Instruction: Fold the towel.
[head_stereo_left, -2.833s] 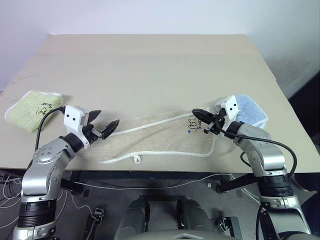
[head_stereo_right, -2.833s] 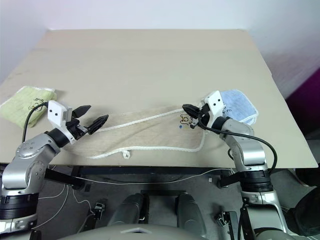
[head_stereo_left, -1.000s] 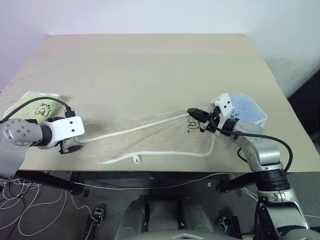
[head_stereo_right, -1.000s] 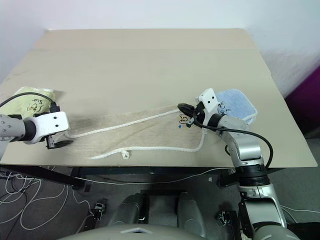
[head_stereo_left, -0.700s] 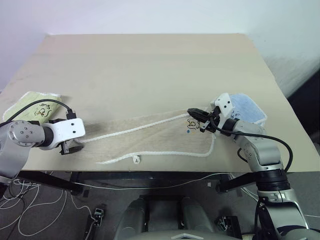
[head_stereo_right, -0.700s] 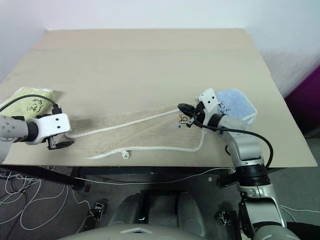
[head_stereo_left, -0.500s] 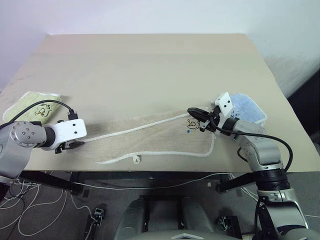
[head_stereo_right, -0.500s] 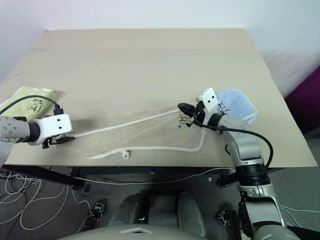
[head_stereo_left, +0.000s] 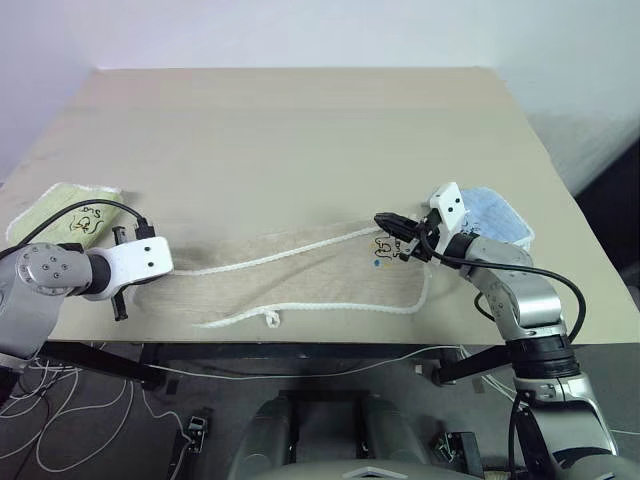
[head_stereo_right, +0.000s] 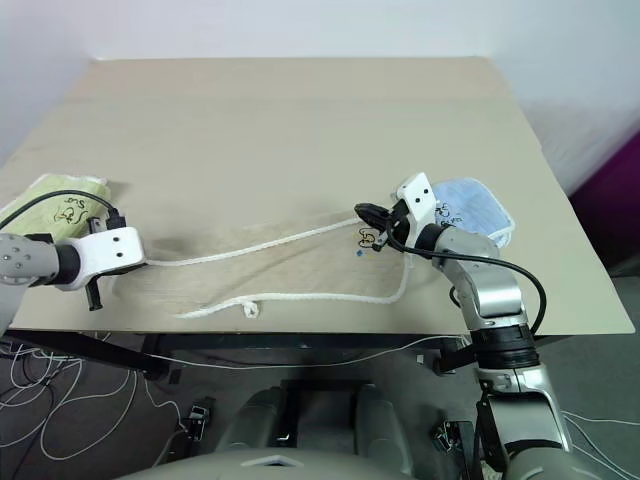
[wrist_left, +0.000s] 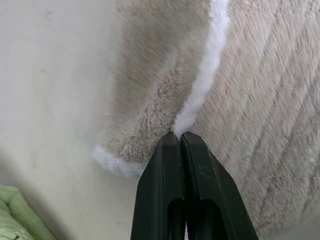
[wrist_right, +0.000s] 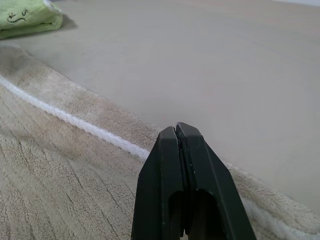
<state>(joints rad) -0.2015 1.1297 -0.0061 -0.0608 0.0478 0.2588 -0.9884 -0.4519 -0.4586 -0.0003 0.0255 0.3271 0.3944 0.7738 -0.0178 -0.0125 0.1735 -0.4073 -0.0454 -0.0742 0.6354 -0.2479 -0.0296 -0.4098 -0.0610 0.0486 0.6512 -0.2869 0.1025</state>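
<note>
- We see the left gripper (wrist_left: 181, 136) pinched shut on the towel (head_stereo_left: 300, 280) at its white corded edge; a second ago its black fingers stood wide apart over that same end, at the lower left of the head views.
- The right gripper (wrist_right: 178, 129) is shut on nothing just above the towel's other end, beside the small dark logo (head_stereo_left: 384, 246) with its blue dot, right of centre; we find no change in it across the earlier frames.
- With only the left end pinched, the cloth is not pulled taut between the two grippers, and the near cord lies where it lay before.
- The towel is tan terry, its pile short and fuzzy with faint ribbing, lying as a long band along the lower edge of the table (head_stereo_left: 300, 130).
- Its white edging (head_stereo_left: 262, 260) is a twisted cord that runs in two lines along the band and ends in a small loop near the bottom edge.
- The table top is smooth, matte and beige.
- A light-green folded towel (head_stereo_left: 60, 210) lies at the far left, soft and looped.
- A light-blue folded towel (head_stereo_left: 497, 214) lies at the right, just behind the right gripper's wrist.
</note>
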